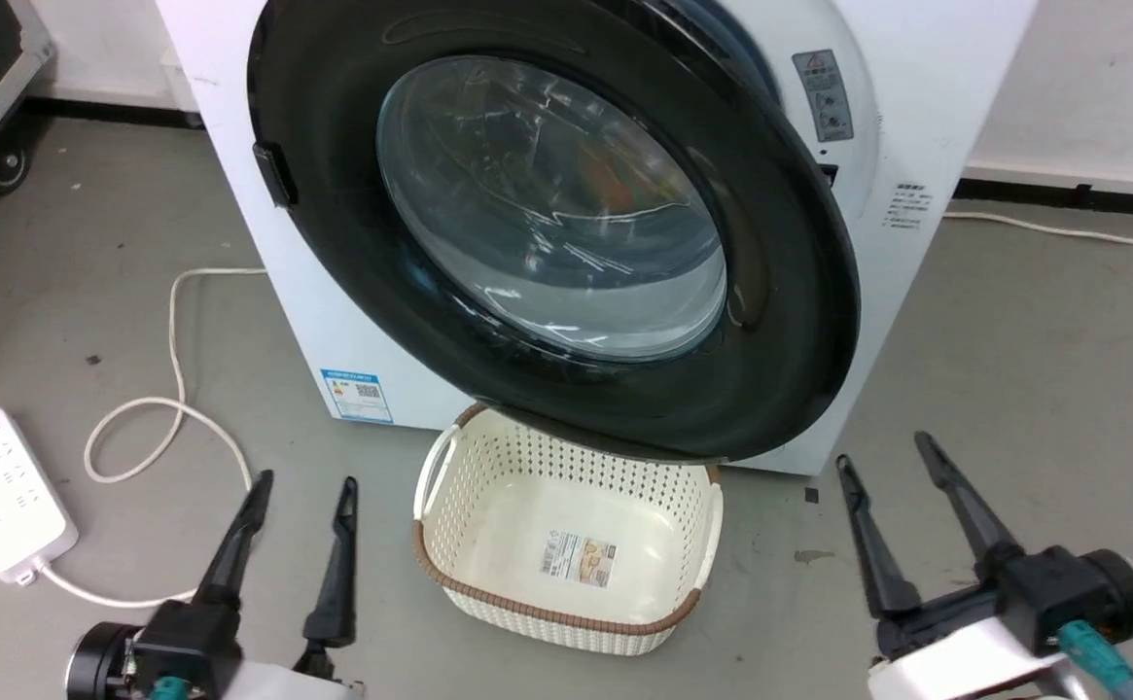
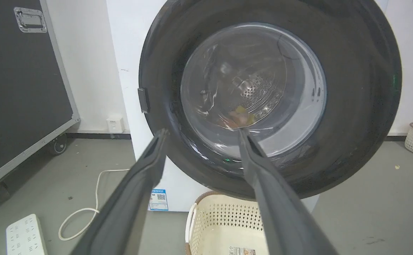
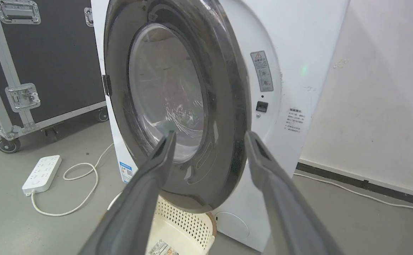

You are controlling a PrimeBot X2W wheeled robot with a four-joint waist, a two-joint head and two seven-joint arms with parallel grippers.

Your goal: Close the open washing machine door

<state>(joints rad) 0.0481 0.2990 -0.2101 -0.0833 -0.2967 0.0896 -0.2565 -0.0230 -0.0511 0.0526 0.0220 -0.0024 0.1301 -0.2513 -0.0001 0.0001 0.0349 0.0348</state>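
Observation:
The washing machine door [image 1: 556,214] is a large round glossy black ring with a clear bulging glass centre. It hangs ajar on the white washing machine [image 1: 916,58], hinged at its left, with its right edge standing off the front panel. The door [image 3: 171,102] leaves a gap beside the lock socket [image 3: 262,106] in the right wrist view. My left gripper [image 1: 305,481] is open, low at the left, short of the door [image 2: 263,95]. My right gripper [image 1: 882,450] is open, low at the right, touching nothing.
A cream perforated basket [image 1: 566,544] sits on the floor under the door's lower edge, between my grippers. A white power strip [image 1: 2,491] and its looping cable [image 1: 177,389] lie at the left. A black wheeled flight case [image 2: 15,88] stands further left.

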